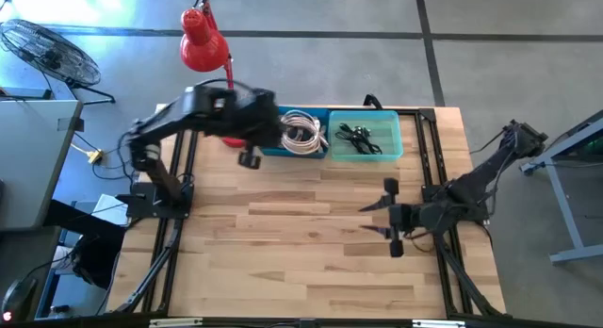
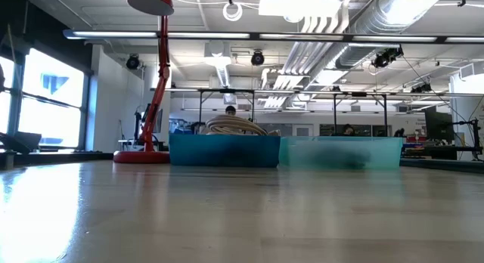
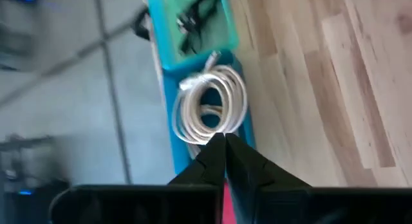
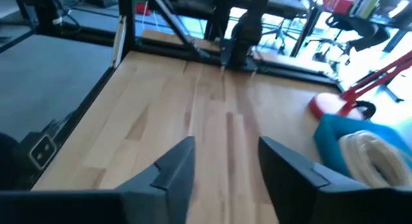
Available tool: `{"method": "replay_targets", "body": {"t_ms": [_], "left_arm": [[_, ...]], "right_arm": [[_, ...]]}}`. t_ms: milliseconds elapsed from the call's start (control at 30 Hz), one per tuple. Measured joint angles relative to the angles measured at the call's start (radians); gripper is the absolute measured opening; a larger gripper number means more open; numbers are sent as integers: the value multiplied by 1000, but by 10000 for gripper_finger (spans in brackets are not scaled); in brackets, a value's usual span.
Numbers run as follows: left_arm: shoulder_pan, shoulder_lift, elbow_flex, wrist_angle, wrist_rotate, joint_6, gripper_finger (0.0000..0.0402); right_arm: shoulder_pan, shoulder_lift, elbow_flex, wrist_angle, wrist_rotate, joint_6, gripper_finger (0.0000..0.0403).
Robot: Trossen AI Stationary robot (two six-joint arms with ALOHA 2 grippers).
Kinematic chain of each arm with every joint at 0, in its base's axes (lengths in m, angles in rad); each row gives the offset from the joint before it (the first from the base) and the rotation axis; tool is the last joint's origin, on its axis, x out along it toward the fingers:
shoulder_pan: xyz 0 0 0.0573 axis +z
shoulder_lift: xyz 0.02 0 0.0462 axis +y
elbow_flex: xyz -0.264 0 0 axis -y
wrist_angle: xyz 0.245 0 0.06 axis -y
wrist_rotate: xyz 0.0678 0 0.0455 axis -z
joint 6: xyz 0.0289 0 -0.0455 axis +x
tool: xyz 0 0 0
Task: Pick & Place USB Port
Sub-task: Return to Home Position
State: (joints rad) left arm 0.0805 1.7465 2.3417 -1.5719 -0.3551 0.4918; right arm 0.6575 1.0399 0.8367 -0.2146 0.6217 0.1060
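Observation:
A blue bin (image 1: pixel 303 136) at the table's far edge holds a coil of white cable (image 1: pixel 301 135) (image 3: pixel 212 108) (image 2: pixel 234 127). Beside it on the right, a teal bin (image 1: pixel 391 139) (image 2: pixel 340 152) holds small black corded pieces (image 1: pixel 358 138) (image 3: pixel 196 21). My left gripper (image 1: pixel 276 130) (image 3: pixel 224 141) hangs shut above the blue bin's left part, over the coil and clear of it; the low view does not show it. My right gripper (image 1: pixel 375 220) (image 4: pixel 225 163) hovers open over bare wood on the right side of the table, pointing toward the left edge.
A red desk lamp (image 1: pixel 203 45) (image 2: pixel 155 74) stands at the far edge, left of the blue bin and close to my left arm. Black frame rails (image 1: pixel 429 158) run along both table sides. Bare wood (image 1: pixel 283 243) spreads across the middle and near half.

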Motion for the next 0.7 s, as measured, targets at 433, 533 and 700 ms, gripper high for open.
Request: {"method": "replay_targets", "body": {"t_ms": [433, 533, 700], "left_arm": [[-332, -320, -146, 2, -270, -149, 1], [-385, -441, -302, 1, -333, -226, 1], [-434, -678, -622, 0, -415, -381, 0]], "right_arm": [[-38, -126, 242, -346, 48, -13, 10], [-38, -161, 278, -419, 81, -12, 4], [-38, -261, 288, -514, 151, 1, 2]]}}
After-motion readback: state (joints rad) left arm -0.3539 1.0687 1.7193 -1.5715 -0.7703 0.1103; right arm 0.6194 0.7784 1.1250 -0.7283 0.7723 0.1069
